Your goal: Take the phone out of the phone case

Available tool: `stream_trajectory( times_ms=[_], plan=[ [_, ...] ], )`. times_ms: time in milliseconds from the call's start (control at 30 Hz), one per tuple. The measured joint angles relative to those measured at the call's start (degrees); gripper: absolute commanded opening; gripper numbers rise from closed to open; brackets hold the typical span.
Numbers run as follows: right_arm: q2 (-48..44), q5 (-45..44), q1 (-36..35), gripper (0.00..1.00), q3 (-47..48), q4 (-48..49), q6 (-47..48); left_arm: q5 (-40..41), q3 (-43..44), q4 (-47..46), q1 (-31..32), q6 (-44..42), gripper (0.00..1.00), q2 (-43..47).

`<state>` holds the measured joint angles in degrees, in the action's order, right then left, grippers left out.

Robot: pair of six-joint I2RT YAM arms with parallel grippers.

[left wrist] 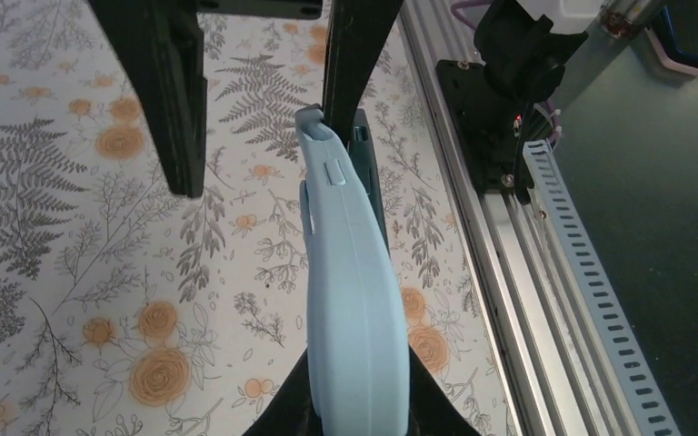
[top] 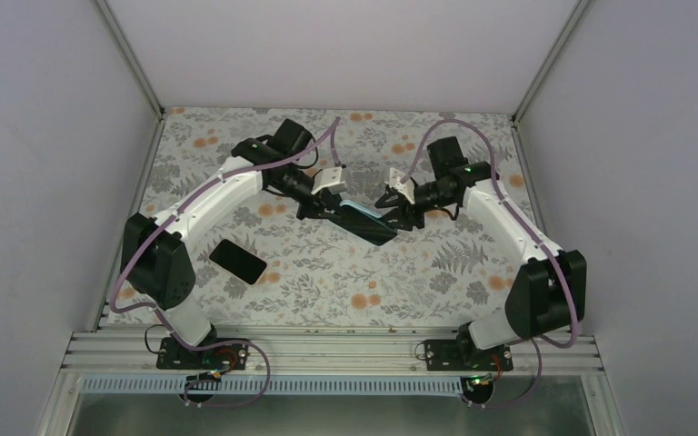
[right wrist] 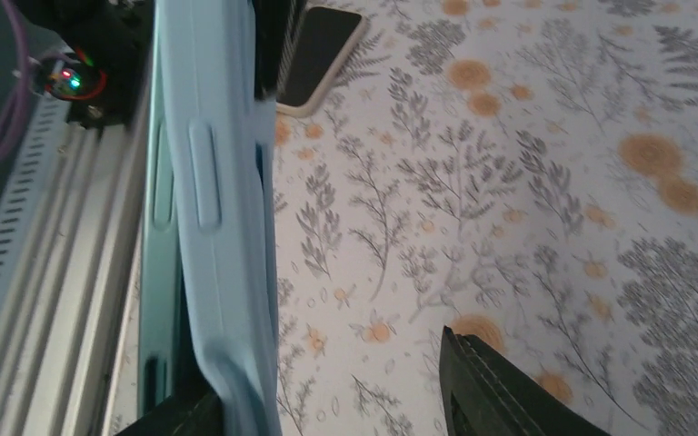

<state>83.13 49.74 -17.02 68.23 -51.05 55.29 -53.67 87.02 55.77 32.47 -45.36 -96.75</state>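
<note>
The left gripper (left wrist: pixel 259 150) is almost shut; both its fingers hold the top end of the light blue phone case (left wrist: pixel 354 309). The right gripper (right wrist: pixel 327 363) is about half open, the case against one finger, the other finger well apart. The case sits on edge between both grippers over the middle of the floral table (top: pixel 327 282), a dark phone (left wrist: pixel 370 173) in it. Farther left, a second phone (top: pixel 237 262) lies flat.
</note>
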Motion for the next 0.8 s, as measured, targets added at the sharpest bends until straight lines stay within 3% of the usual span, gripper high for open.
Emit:
stream_trajectory(
  times_ms=[67,200,233,300,367,400,600,800],
  plan=[
    [1.9,1.2,-1.0,0.45,2.2,-1.6,0.2,-0.3,-0.1,-0.8,0.0,0.8,0.02,0.0],
    [3.1,1.2,-2.3,0.12,3.1,-3.0,-0.8,0.0,-2.0,-3.4,0.0,2.9,0.04,0.4],
    [3.1,0.7,-2.6,0.06,3.1,-3.2,-1.1,0.3,-2.3,-3.9,-0.1,3.4,0.11,0.4],
    [3.4,-0.1,-3.3,0.04,3.1,-3.5,-1.8,1.3,-2.7,-4.7,-0.3,4.3,0.33,0.4],
    [3.6,0.3,-3.8,0.04,3.1,-2.6,-2.4,1.9,-2.8,-7.5,0.1,5.2,0.69,0.6],
    [3.6,0.5,-4.7,0.04,3.1,-1.4,-2.9,2.0,-2.8,-9.4,0.7,5.3,0.8,0.7],
    [2.2,0.0,-5.2,0.04,-0.2,3.9,-7.4,6.6,-2.3,-15.6,2.3,7.5,0.92,4.5],
    [2.0,-4.0,3.1,0.04,-1.7,9.1,-14.6,15.9,-6.9,-24.2,1.6,10.3,0.99,12.0]
  ],
)
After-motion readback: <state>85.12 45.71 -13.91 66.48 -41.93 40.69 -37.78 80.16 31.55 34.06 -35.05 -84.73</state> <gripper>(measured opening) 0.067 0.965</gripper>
